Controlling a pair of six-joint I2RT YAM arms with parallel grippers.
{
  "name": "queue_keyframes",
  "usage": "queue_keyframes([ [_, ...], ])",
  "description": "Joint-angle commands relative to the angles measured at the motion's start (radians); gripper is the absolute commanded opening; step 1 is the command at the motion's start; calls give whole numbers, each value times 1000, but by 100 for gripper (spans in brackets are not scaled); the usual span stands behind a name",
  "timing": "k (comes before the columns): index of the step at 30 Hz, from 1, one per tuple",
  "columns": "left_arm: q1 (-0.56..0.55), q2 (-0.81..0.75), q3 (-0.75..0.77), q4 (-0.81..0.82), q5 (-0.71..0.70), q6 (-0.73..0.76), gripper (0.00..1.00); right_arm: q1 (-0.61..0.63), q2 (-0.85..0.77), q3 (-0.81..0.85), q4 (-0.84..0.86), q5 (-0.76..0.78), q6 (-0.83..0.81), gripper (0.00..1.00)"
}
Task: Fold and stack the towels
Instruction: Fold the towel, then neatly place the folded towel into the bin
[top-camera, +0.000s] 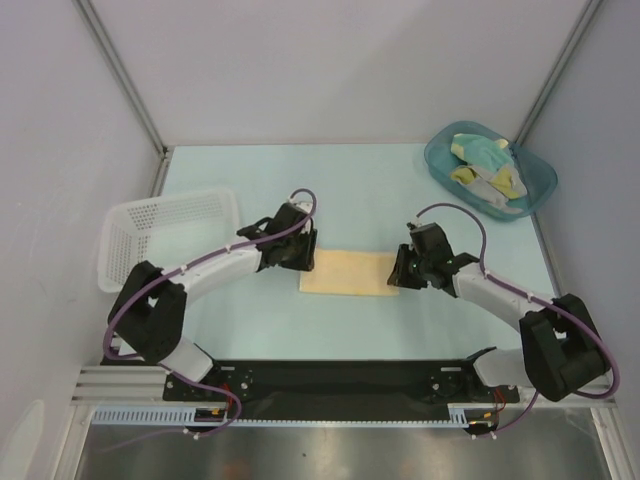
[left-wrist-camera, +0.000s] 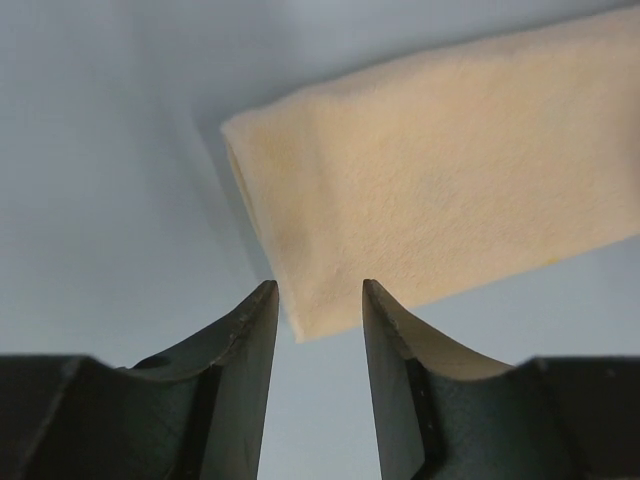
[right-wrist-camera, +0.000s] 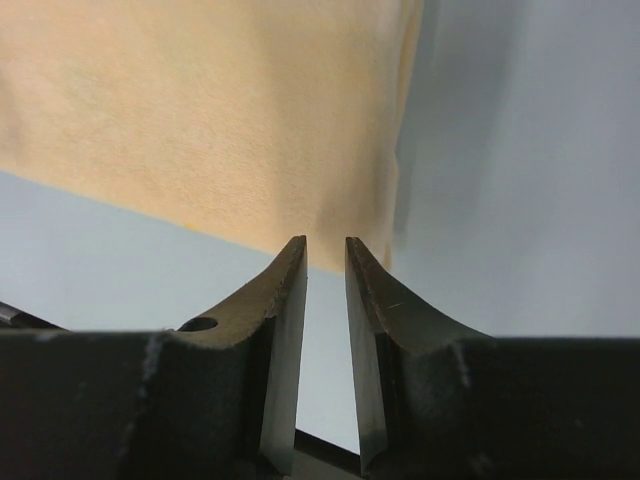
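One pale yellow towel (top-camera: 345, 272) lies folded into a long flat strip on the table between the two arms. My left gripper (top-camera: 302, 256) hovers at its left end. In the left wrist view, the towel (left-wrist-camera: 440, 190) shows its folded near corner just past the open left gripper (left-wrist-camera: 319, 288), with bare table between the fingers. My right gripper (top-camera: 398, 272) is at the strip's right end. There the towel (right-wrist-camera: 220, 120) ends right at the tips of the right gripper (right-wrist-camera: 325, 243), which stands narrowly open on nothing. More towels (top-camera: 482, 160), yellow, teal and grey, lie bunched in the tub.
A teal translucent tub (top-camera: 440, 172) sits at the back right corner. A white mesh basket (top-camera: 165, 235) stands tilted at the left edge, close behind the left arm. Metal frame posts rise at both back corners.
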Motion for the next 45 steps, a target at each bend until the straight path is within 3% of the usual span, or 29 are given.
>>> queue_keyframes([
  [1,-4,14,93,-9,-14,10,45,1,-9,74,48,6,-34,28],
  [8,22,184,157,34,21,42,42,-80,180,142,179,-46,-87,27],
  [14,144,253,185,76,131,38,40,-117,285,179,191,-35,-137,28],
  [21,165,176,251,-1,156,110,51,-128,286,187,175,-43,-169,28],
  [24,165,118,214,-15,156,113,61,-128,258,213,135,-54,-167,29],
  [26,165,101,159,-9,150,108,62,-126,230,219,121,-74,-161,30],
  [32,161,118,-2,120,229,68,63,-126,126,217,76,-109,-152,42],
  [36,150,146,-31,175,265,48,63,-119,82,208,67,-115,-153,60],
  [45,99,187,-41,172,213,4,57,-88,31,176,70,-108,-157,72],
])
